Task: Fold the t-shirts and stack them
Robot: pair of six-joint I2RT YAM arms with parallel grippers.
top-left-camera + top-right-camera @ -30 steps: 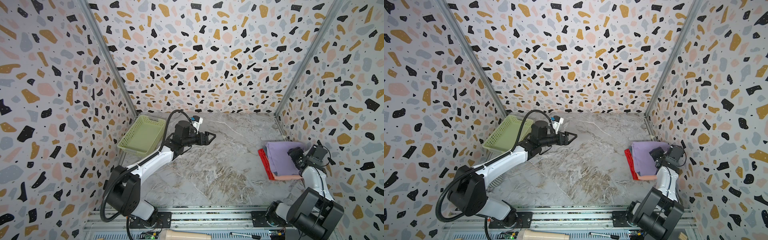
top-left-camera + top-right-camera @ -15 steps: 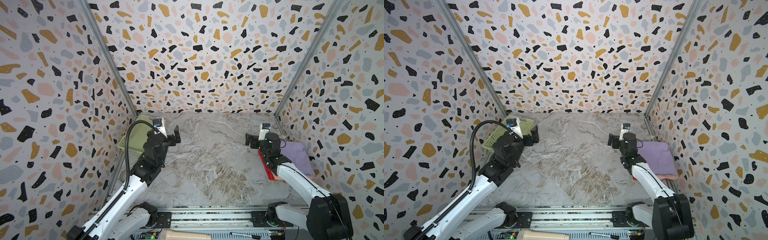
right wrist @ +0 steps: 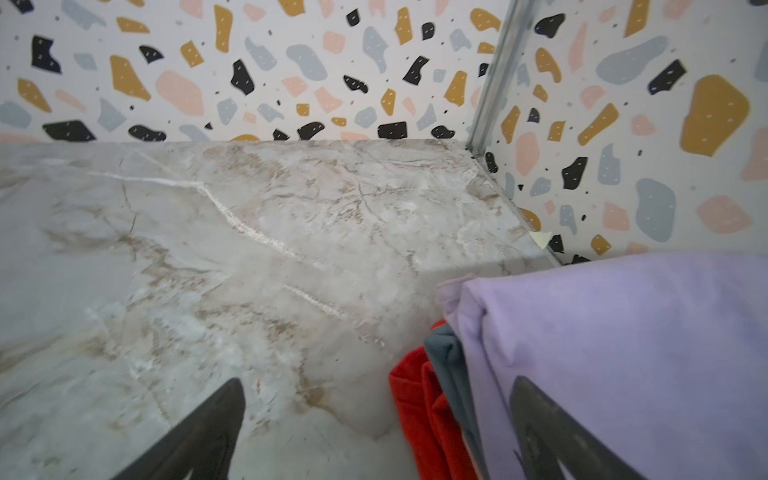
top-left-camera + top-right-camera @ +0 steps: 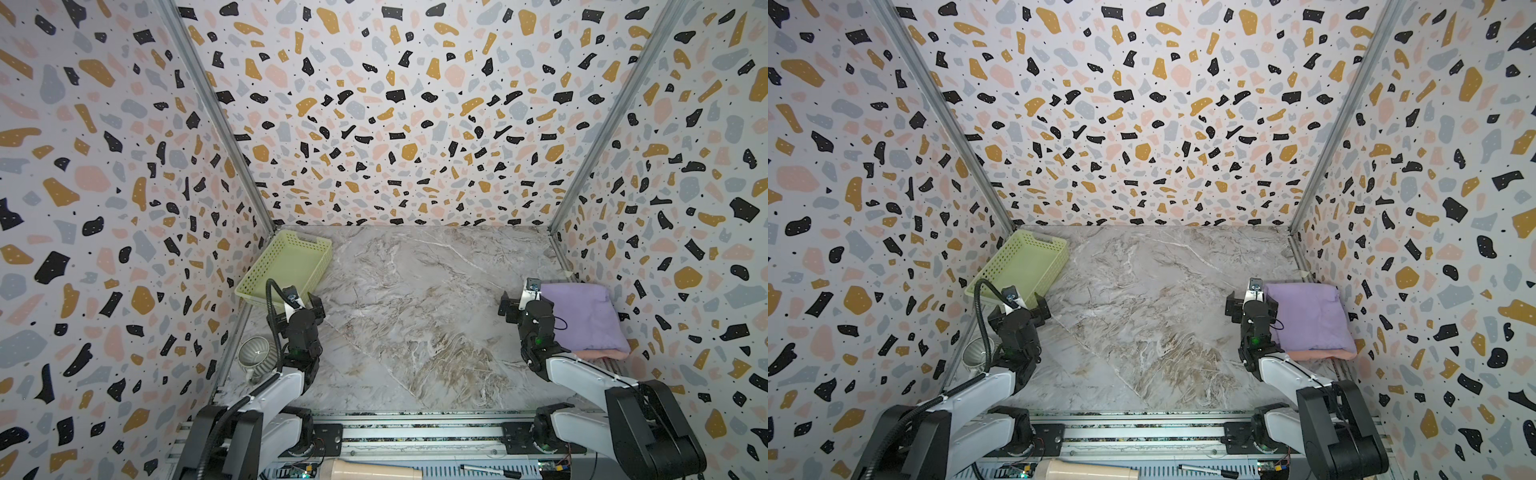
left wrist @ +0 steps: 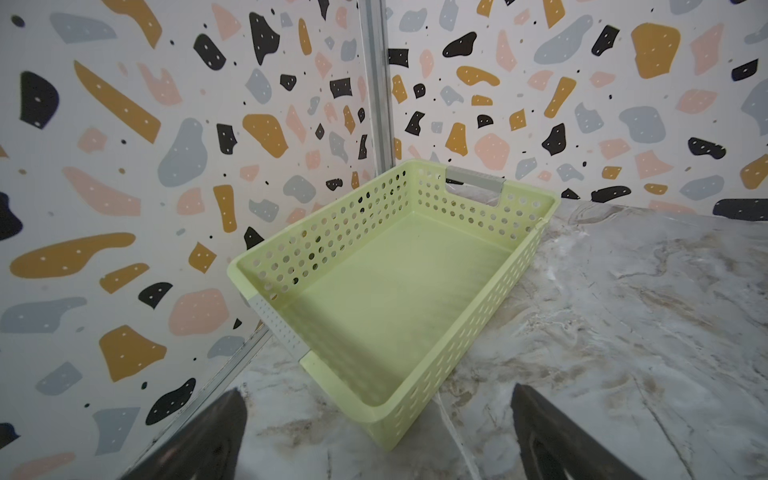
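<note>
In both top views the lavender shirt [image 4: 582,316] is lying over the other shirts and hiding them; only an edge of the pink shirt [image 4: 598,354] is peeking out under it. In the right wrist view the red shirt [image 3: 415,399] and the grey shirt [image 3: 446,357] are showing as slivers beside the lavender shirt, all three running off the picture's edge. The left arm [image 4: 286,382] is hiding a corner of the basket [image 4: 286,262] and part of a mug [image 4: 253,353].

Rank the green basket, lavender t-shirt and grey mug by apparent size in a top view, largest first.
1. The green basket and the lavender t-shirt: about alike, left unranked; the basket's near corner is hidden.
2. The grey mug: clearly smallest.
</note>
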